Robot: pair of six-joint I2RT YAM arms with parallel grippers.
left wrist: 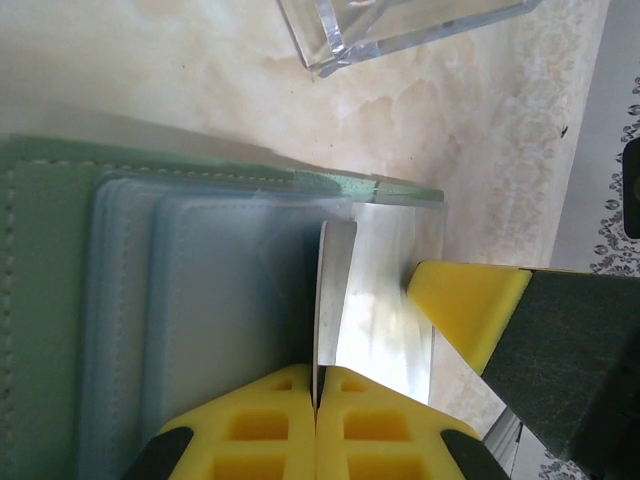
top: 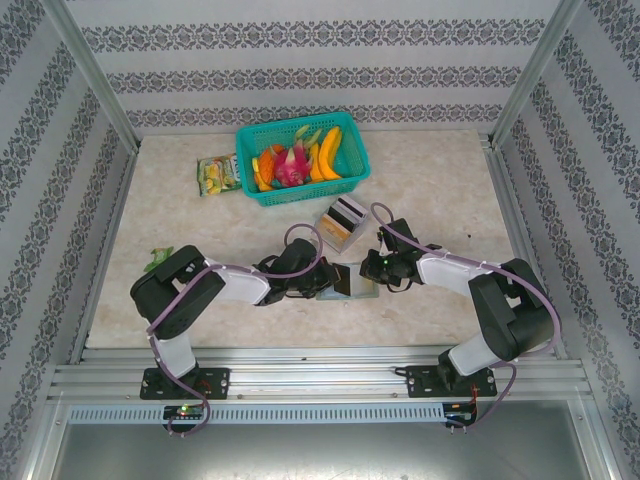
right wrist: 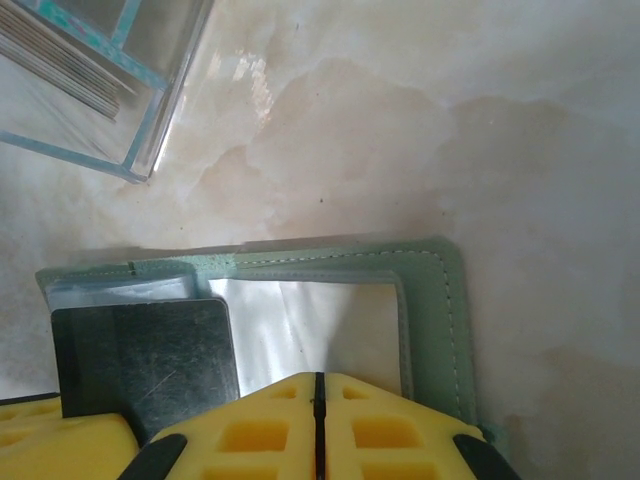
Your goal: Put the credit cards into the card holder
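Your left gripper (left wrist: 316, 385) is clamped tight on a dark credit card (right wrist: 145, 360), whose free end lies over the clear inner pockets of the open card holder (right wrist: 440, 320). Your right gripper (right wrist: 318, 395) has its fingers pressed together over the card holder's clear pocket, just beside that card; whether it pinches the pocket flap, you cannot tell. The clear plastic box (top: 342, 225) holding the other credit cards (top: 348, 210) stands near the card holder's far side.
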